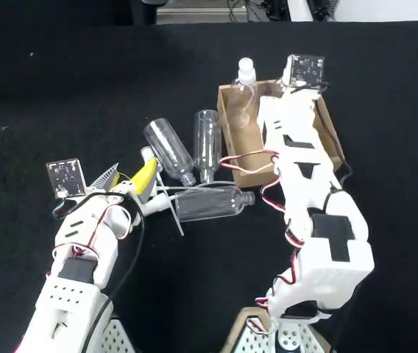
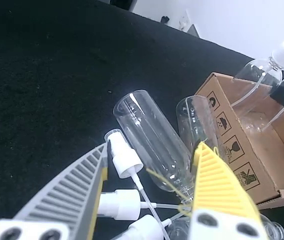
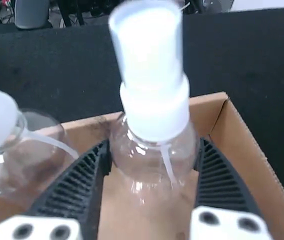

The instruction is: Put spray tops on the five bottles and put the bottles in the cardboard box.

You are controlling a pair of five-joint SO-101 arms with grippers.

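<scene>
My right jaws grip a clear, white-capped plastic bottle [image 3: 152, 150] in the brown cardboard box [image 1: 226, 129] at two o'clock; left jaws gape, holding nothing.

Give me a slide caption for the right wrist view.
Right gripper clasps a spray-topped bottle at the box, another topped bottle beside it.

left tool [image 2: 152, 150] — open, right tool [image 3: 153, 150] — clamped

The hand [image 2: 152, 147] gapes around loose spray tops [image 2: 124, 160] beside two clear bottles [image 2: 147, 122].
</scene>
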